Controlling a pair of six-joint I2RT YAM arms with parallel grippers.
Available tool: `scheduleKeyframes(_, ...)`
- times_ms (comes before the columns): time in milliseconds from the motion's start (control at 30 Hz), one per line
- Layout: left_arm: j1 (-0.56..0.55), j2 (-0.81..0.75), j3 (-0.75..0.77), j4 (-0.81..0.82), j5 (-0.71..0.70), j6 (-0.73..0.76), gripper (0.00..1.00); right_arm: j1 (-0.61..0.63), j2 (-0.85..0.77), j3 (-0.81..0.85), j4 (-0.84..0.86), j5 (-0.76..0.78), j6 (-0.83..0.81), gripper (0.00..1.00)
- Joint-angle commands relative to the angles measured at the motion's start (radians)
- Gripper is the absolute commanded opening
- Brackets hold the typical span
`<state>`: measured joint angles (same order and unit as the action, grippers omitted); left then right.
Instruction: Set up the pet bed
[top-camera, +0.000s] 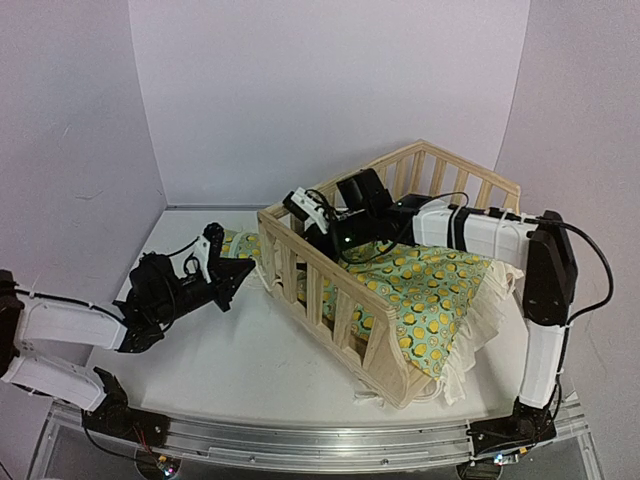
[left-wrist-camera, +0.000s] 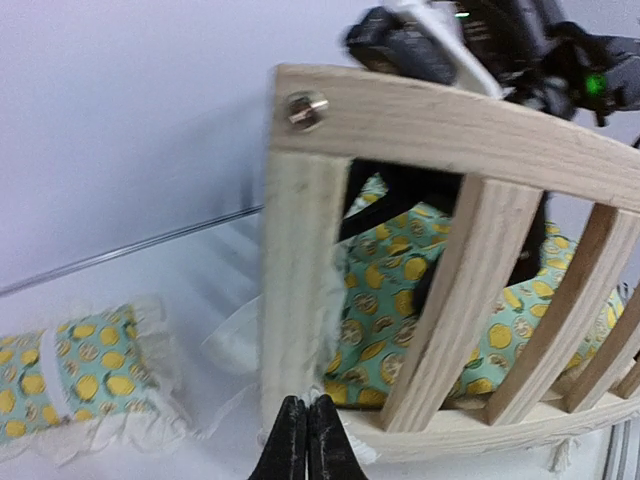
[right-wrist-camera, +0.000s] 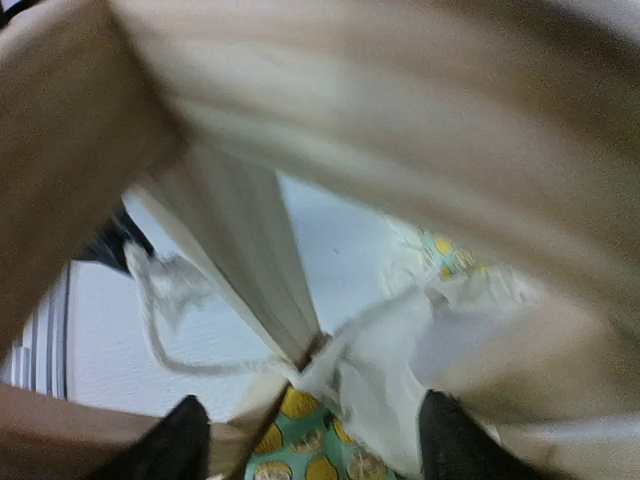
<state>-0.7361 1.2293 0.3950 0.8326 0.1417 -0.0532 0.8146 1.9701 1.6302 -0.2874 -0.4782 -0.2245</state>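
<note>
The pet bed's pale slatted frame (top-camera: 330, 268) stands right of centre. Its green-yellow cushion (top-camera: 430, 290) lies inside, and the cream ruffle spills over the low right side. The small matching pillow (top-camera: 240, 243) lies on the table just left of the frame. My left gripper (top-camera: 238, 276) is shut beside the frame's corner post (left-wrist-camera: 300, 290), its tips (left-wrist-camera: 307, 420) touching a white tuft there. My right gripper (top-camera: 318, 232) reaches inside the bed at that same corner. It stands open (right-wrist-camera: 315, 440) around the cushion's ruffle (right-wrist-camera: 400, 340), beside a slat (right-wrist-camera: 250, 250).
A white tie string (right-wrist-camera: 160, 320) runs from the frame's corner to my left gripper's tips outside the slats. The right arm (top-camera: 480, 235) lies across the bed's far rail. Grey walls close in at the back and on both sides. The pillow (left-wrist-camera: 80, 385) is left of my left fingers.
</note>
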Motion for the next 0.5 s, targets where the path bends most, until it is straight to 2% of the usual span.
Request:
scheduleKeyframes(0, 0.008, -0.156, -0.066, -0.206, -0.311, -0.112, 0.0, -0.009, -0.233, -0.048, -0.123, 0.428, 0.233, 0.98)
scheduleKeyframes(67, 0.009, -0.182, -0.069, -0.321, -0.408, -0.205, 0.0, -0.014, -0.244, 0.054, -0.33, 0.626, 0.335, 0.98)
scheduleKeyframes(100, 0.01, -0.173, -0.061, -0.374, -0.446, -0.25, 0.0, -0.012, -0.242, 0.141, -0.47, 0.668, 0.372, 0.98)
scheduleKeyframes(133, 0.01, -0.153, -0.042, -0.449, -0.484, -0.299, 0.0, -0.002, -0.246, 0.177, -0.526, 0.656, 0.395, 0.98)
scheduleKeyframes(200, 0.024, -0.076, 0.051, -0.68, -0.544, -0.422, 0.0, 0.071, -0.27, 0.217, -0.559, 0.599, 0.435, 0.98)
scheduleKeyframes(300, 0.035, 0.071, 0.19, -0.931, -0.571, -0.5, 0.0, 0.15, -0.26, 0.278, -0.586, 0.502, 0.533, 0.98)
scheduleKeyframes(367, 0.037, 0.138, 0.236, -1.001, -0.6, -0.524, 0.0, 0.206, -0.221, 0.327, -0.632, 0.497, 0.559, 0.98)
scheduleKeyframes(433, 0.041, 0.162, 0.25, -1.002, -0.558, -0.504, 0.0, 0.262, -0.182, 0.373, -0.683, 0.546, 0.546, 0.98)
scheduleKeyframes(467, 0.043, 0.154, 0.255, -1.001, -0.519, -0.488, 0.12, 0.284, -0.162, 0.415, -0.732, 0.592, 0.541, 0.98)
